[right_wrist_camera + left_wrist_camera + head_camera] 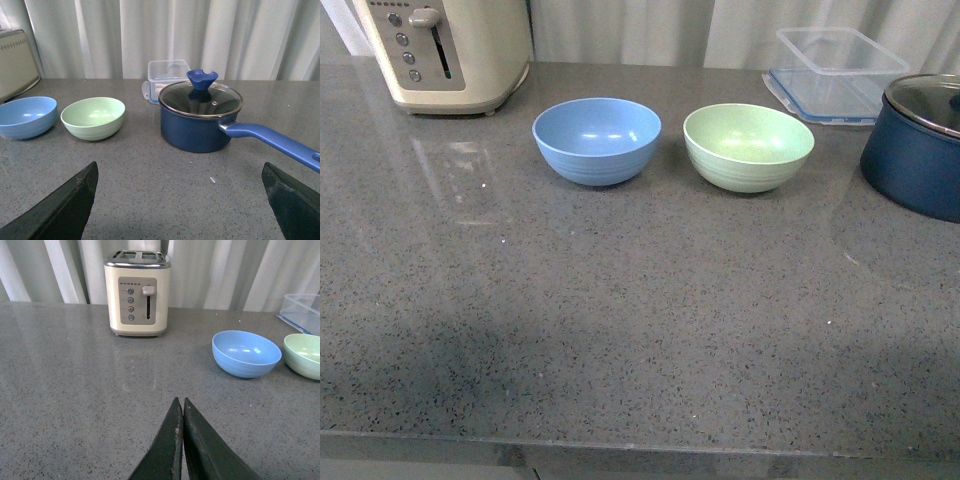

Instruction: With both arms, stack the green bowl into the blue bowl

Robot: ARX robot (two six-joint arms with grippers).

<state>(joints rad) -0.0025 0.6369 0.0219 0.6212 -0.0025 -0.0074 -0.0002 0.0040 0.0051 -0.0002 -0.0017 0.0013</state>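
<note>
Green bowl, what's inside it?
Nothing: the green bowl shows only its bare pale interior from the front and right wrist views. The counter beneath its base is covered.

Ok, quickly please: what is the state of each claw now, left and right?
Left claw: closed, fingers pressed together, holding nothing.
Right claw: open wide, holding nothing.
</note>
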